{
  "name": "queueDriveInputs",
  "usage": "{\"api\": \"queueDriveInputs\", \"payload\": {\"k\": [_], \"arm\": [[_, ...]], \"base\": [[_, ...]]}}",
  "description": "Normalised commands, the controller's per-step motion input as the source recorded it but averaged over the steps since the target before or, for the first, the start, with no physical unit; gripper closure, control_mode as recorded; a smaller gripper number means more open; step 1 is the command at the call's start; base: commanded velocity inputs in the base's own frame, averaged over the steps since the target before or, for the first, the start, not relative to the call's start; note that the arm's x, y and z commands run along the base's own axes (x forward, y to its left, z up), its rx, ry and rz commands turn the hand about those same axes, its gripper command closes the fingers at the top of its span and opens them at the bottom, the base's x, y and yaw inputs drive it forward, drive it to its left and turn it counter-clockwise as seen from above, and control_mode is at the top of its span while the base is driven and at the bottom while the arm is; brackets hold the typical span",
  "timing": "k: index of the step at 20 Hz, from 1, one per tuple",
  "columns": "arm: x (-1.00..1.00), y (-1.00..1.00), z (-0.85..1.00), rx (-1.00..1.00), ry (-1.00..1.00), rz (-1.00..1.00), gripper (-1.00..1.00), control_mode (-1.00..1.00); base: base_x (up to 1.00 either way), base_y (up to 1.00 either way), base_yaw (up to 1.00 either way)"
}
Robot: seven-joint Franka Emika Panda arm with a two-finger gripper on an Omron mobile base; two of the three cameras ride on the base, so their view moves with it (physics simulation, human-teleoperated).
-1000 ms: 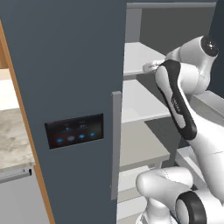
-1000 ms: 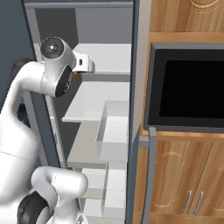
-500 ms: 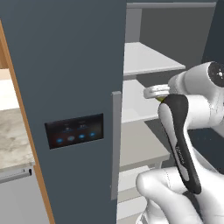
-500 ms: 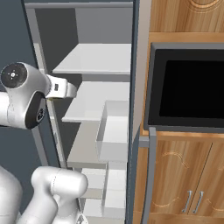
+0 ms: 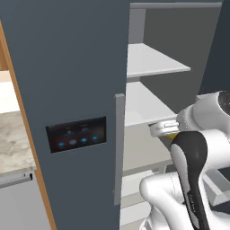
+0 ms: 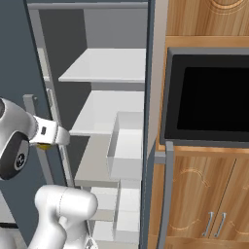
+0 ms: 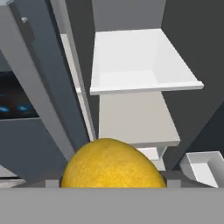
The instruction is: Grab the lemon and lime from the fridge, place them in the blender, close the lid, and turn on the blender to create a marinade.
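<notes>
Gripper (image 7: 113,186) closed around the lemon (image 7: 113,164), low centre of the hand view; fingertips themselves hidden behind the fruit, so the exact gap is not readable, only that the yellow fruit sits directly between them and fills the bottom middle of the frame. In the left base view, a sliver of the yellow lemon (image 5: 173,135) visible at centre right, just under the white hand, with the gripper (image 5: 165,131) pointing toward the left of the frame. In the right base view, the same yellow sliver (image 6: 44,145) at left middle, beneath the white hand, gripper (image 6: 58,137) aimed right toward the shelves.

Beyond the fruit in the hand view, pale grey shelves (image 7: 140,65) stacked toward the upper centre, inside the open fridge (image 7: 39,87); dark slate door at left with blue lights of the black panel at the left edge. In the left base view, the black panel (image 5: 76,134) with blue lights at left centre and a grey vertical handle (image 5: 118,148) just to its right. In the right base view, a wood cupboard (image 6: 209,194) and a black oven window (image 6: 209,97) at right.

Compared with half a second ago: hand lower in both base views and nearer the fridge's front edge, away from the shelf depth; lemon still held.
</notes>
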Motion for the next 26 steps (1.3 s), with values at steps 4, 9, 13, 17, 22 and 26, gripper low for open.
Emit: {"api": "queueDriveInputs", "payload": {"k": [4, 9, 13, 17, 22, 26], "arm": [[-0.93, 0.15, 0.0, 0.03, 0.2, -0.02, 1.0, -1.0], [-0.25, 0.03, 0.02, 0.0, 0.05, -0.01, 1.0, 1.0], [0.0, 0.0, 0.0, 0.0, 0.0, 0.0, 1.0, 1.0], [0.0, 0.0, 0.0, 0.0, 0.0, 0.0, 1.0, 1.0], [0.0, 0.0, 0.0, 0.0, 0.0, 0.0, 1.0, 1.0], [0.0, 0.0, 0.0, 0.0, 0.0, 0.0, 1.0, 1.0]], "base": [[0.0, 0.0, 0.0], [-0.22, 0.0, -0.1], [-0.82, 0.0, -0.39], [-1.0, 0.05, -0.46], [-0.97, 0.02, -0.55], [-0.44, -0.04, -0.78]]}}
